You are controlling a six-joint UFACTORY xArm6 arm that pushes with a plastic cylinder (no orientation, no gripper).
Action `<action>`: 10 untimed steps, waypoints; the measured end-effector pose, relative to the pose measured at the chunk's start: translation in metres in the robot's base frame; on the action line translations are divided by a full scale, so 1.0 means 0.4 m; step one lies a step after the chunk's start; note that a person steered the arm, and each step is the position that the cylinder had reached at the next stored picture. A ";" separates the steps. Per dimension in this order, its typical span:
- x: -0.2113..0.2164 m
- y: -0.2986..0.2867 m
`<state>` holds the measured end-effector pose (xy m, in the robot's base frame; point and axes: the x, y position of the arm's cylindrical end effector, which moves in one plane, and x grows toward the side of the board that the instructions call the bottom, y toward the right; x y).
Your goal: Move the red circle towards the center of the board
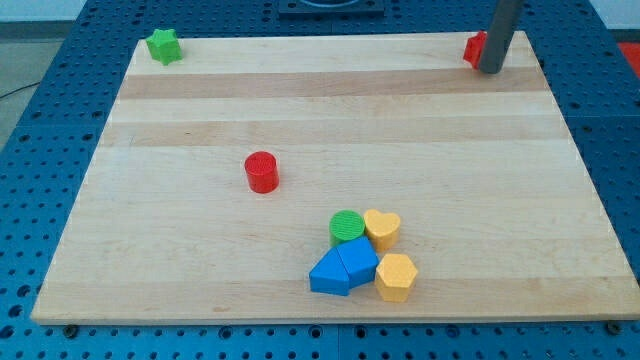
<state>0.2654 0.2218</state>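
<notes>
The red circle (262, 171) is a short red cylinder standing left of the board's middle. My tip (490, 70) is at the view's top right corner of the board, far from the red circle. It stands right against a second red block (475, 48), which the rod partly hides, so its shape is unclear.
A green star block (163, 45) sits at the board's top left corner. Near the bottom middle is a tight cluster: a green circle (347, 227), a yellow heart (382, 228), two blue blocks (343, 268) and a yellow hexagon (396, 276). The wooden board (330, 120) lies on a blue pegboard.
</notes>
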 end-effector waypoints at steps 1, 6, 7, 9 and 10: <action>0.040 0.000; 0.448 -1.081; 0.567 -0.957; 0.486 -0.811; 0.439 -0.789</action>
<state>0.4412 -0.0938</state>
